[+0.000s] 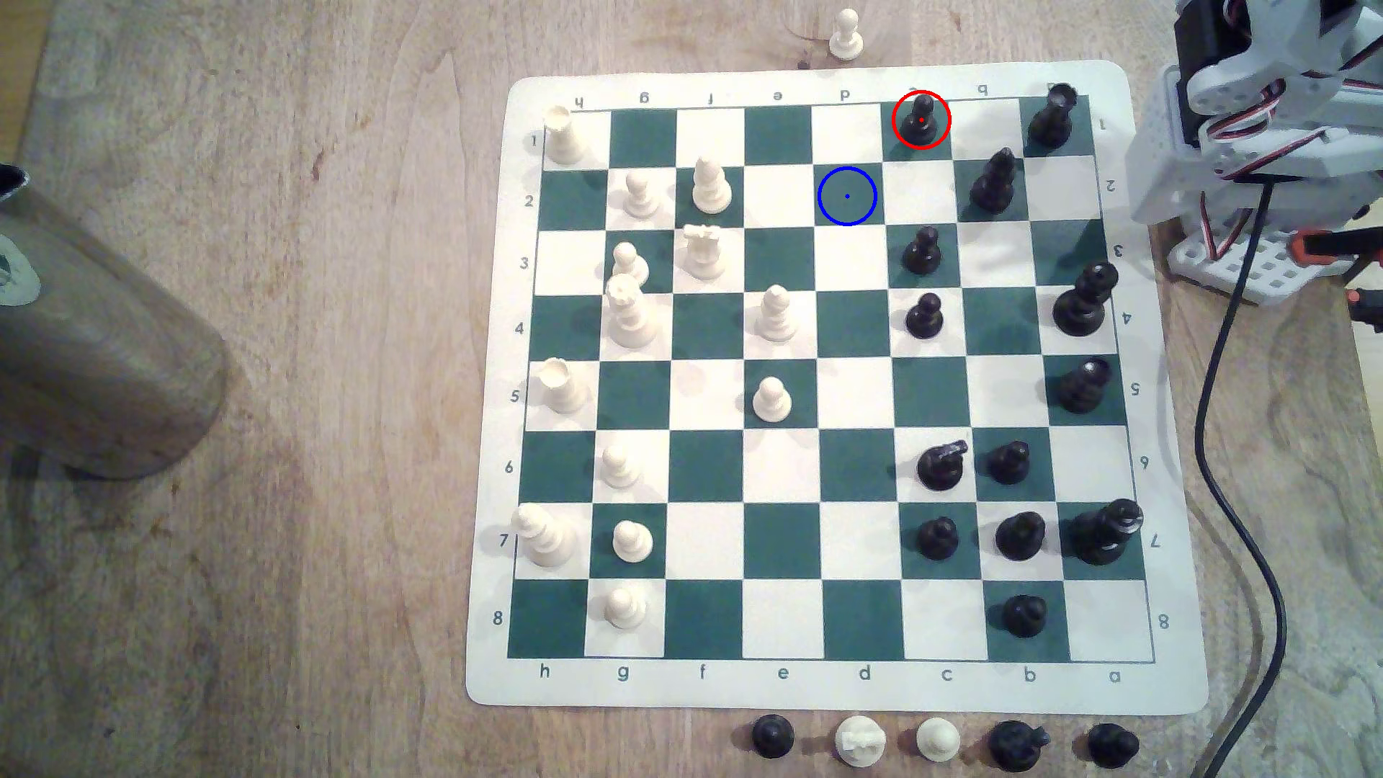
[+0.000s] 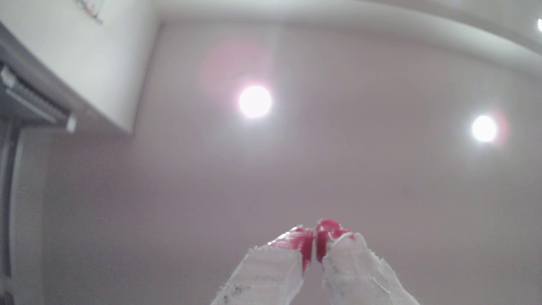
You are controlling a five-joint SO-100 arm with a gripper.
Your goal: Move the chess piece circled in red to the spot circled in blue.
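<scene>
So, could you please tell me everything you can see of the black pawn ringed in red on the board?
The black pawn is a small, glossy, dark piece, plastic by its look, with a round ball head, a slim neck and a flared round base. It stands upright on a dark green corner-row square, on row 1 at the board's far edge in the exterior view, inside a thin red ring with a red dot at its centre. Nothing touches it but the board; the neighbouring squares on either side are bare.

Blue-ringed spot (image 1: 846, 196) bare, adjoining squares clear; nearest obstacles: circled pawn (image 1: 920, 122), black pawn (image 1: 923, 252).
</scene>
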